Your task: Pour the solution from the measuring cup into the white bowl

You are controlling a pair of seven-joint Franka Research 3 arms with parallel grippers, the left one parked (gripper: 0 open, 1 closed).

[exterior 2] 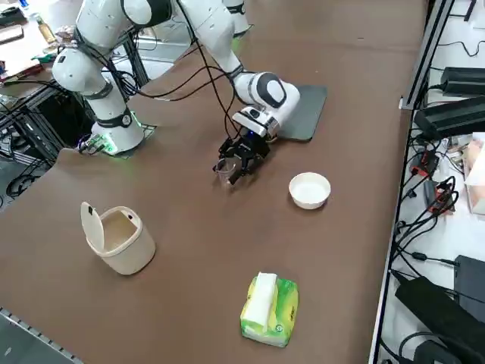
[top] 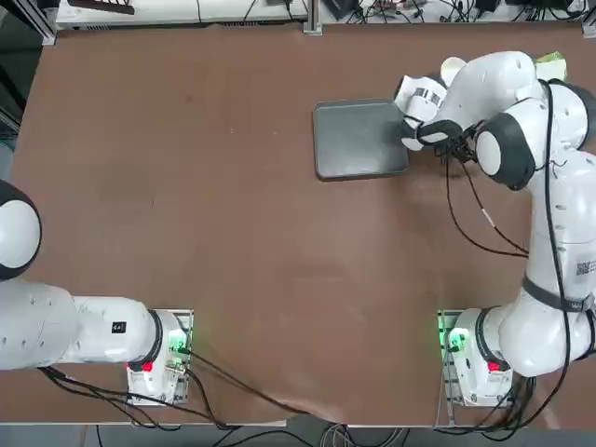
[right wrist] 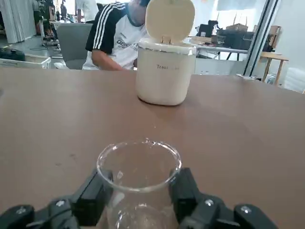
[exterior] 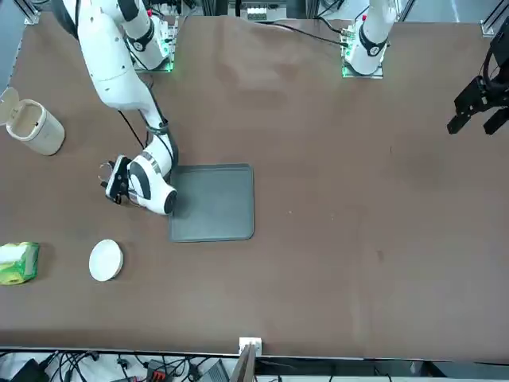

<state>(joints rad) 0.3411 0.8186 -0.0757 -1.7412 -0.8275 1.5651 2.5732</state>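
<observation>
Measuring cup (right wrist: 138,183): one, clear glass, upright on the table (top: 186,186), clasped between the two fingers (right wrist: 94,194) of the right gripper (exterior 2: 236,164), just off the grey tray (exterior: 215,203).
White bowl (exterior 2: 310,189): one, near the cup, apart from it, with bare table between.
Open room: wide bare table beyond the tray; the table edge is well apart from the cup.
Lidded bin (exterior 2: 115,237): one, off-white, lid raised, well apart.
Tissue pack (exterior 2: 268,308): one, green and white, near the table edge.
Person (right wrist: 114,36): one, seated beyond the table, in a striped shirt.
</observation>
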